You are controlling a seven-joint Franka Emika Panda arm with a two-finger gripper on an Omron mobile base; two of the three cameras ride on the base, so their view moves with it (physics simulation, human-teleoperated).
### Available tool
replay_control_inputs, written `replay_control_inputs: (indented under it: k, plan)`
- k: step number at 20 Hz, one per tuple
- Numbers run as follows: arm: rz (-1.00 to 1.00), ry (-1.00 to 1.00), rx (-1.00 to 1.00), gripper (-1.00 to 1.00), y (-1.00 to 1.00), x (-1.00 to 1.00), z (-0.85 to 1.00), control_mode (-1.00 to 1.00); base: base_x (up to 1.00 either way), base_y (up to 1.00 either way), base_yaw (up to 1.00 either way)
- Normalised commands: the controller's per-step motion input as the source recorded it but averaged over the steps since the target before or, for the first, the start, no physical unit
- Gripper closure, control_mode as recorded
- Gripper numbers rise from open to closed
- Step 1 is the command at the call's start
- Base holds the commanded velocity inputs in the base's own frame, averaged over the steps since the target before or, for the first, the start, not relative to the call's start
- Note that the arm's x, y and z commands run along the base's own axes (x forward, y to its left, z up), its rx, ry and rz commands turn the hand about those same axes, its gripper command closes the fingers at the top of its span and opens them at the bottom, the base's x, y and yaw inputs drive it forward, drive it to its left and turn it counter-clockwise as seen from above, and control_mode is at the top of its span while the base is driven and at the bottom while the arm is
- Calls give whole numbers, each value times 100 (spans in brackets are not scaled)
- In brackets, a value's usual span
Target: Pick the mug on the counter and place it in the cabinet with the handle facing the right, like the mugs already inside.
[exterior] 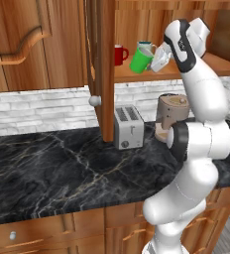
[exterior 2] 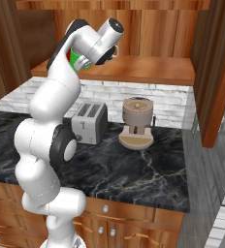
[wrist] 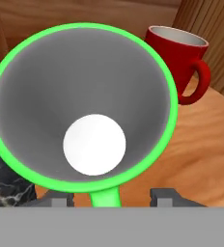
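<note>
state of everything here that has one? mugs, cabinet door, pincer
small bright green cylindrical mug: tilted at the shelf's front edge, empty, handle toward the pincer
glossy red mug: upright on the shelf, empty
pale teal mug with white rim: on the shelf behind the green mug, mostly hidden
reddish-brown wooden cabinet door: swung open
pincer: jaws parted either side of the green handle; grip unclear

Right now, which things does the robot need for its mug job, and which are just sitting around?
For the job:
green mug
gripper
cabinet
red mug
teal-and-white mug
counter

Just sitting around:
toaster
coffee machine
drawers
</note>
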Motion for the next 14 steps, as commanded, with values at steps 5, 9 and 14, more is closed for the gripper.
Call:
replay_control_inputs:
  k: [5, 9, 14]
  plan:
    - [7, -1, 0, -100, 3, 18, -2, -100, 0, 0, 0]
    - [7, -1, 0, -100, 3, 16, 0, -100, 0, 0, 0]
    - [6, -2, -1, -100, 4, 11, 8, -100, 0, 0, 0]
